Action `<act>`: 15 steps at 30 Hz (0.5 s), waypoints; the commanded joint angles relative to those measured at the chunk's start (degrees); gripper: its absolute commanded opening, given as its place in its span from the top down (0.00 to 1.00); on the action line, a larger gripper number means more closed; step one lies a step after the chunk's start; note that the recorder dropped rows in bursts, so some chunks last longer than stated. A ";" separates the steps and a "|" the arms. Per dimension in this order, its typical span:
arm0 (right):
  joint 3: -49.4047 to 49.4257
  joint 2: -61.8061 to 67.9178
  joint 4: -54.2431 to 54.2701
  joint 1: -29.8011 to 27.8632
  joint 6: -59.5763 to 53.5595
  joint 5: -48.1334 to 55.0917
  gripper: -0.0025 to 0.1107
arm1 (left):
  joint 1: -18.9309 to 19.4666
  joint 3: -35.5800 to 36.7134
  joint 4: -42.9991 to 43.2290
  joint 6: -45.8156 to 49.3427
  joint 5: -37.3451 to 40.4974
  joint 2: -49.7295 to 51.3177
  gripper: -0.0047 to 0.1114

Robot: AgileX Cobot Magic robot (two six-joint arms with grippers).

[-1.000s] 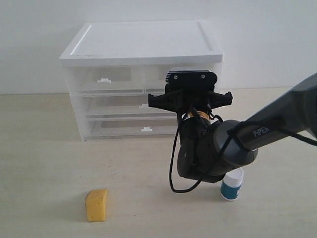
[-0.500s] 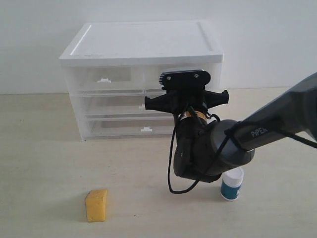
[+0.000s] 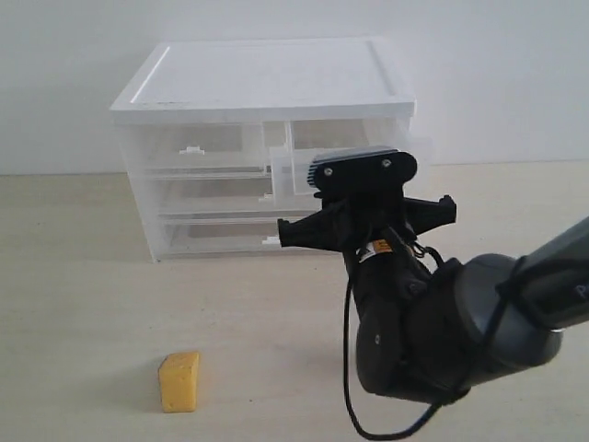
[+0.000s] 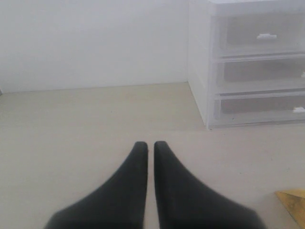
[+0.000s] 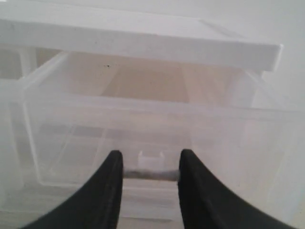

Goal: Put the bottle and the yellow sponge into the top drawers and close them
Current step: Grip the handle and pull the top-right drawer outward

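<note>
The top right drawer (image 3: pixel 293 168) stands pulled out of the white-topped cabinet (image 3: pixel 267 78), and its inside (image 5: pixel 143 90) looks empty. My right gripper (image 5: pixel 150 164) is closed on the drawer's white handle tab (image 5: pixel 151 159), held between its fingertips. In the exterior view the wrist camera block (image 3: pixel 361 173) hides those fingers. The top left drawer (image 3: pixel 189 147) is closed. The yellow sponge (image 3: pixel 179 381) lies on the table at the front left; its corner (image 4: pixel 293 204) shows in the left wrist view. My left gripper (image 4: pixel 146 145) is shut on nothing, well above the table. The bottle is hidden behind the right arm.
The right arm's bulky grey body (image 3: pixel 442 331) fills the front right of the exterior view. Two full-width drawers (image 3: pixel 221 235) below the top pair are closed. The cabinet's side (image 4: pixel 198 67) stands off to one side of the left gripper.
The right arm has drawn back toward the front, and the top right drawer has slid out with it. The bottle, seen earlier beside the arm, is now covered by it.
</note>
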 commanded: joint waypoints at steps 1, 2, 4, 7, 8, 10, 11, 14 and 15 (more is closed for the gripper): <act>6.43 -3.40 -1.06 1.10 4.99 0.29 0.98 | 0.07 0.24 -0.43 -0.29 -0.24 -0.18 0.92; 7.44 -3.92 -0.96 1.77 4.89 -0.07 0.98 | 0.07 0.24 -0.43 -0.29 -0.24 -0.18 0.92; 9.24 -5.13 -0.72 3.53 4.89 -0.20 0.98 | 0.07 0.24 -0.43 -0.29 -0.24 -0.18 0.92; 10.59 -5.76 0.42 5.40 5.25 -0.48 0.98 | 0.07 0.24 -0.43 -0.29 -0.24 -0.18 0.92; 10.86 -5.90 0.68 5.78 5.82 -0.70 0.98 | 0.07 0.24 -0.43 -0.29 -0.24 -0.18 0.92; 10.85 -5.90 2.35 6.02 6.05 -0.38 0.97 | 0.07 0.24 -0.43 -0.29 -0.24 -0.18 0.92; 10.85 -5.90 2.47 6.02 6.05 -0.05 0.96 | 0.07 0.24 -0.43 -0.29 -0.24 -0.18 0.92; 10.85 -5.90 2.37 6.02 6.05 1.75 0.83 | 0.07 0.24 -0.43 -0.29 -0.24 -0.18 0.92; 10.85 -5.90 2.37 6.02 6.34 2.15 0.76 | 0.07 0.24 -0.43 -0.29 -0.24 -0.18 0.92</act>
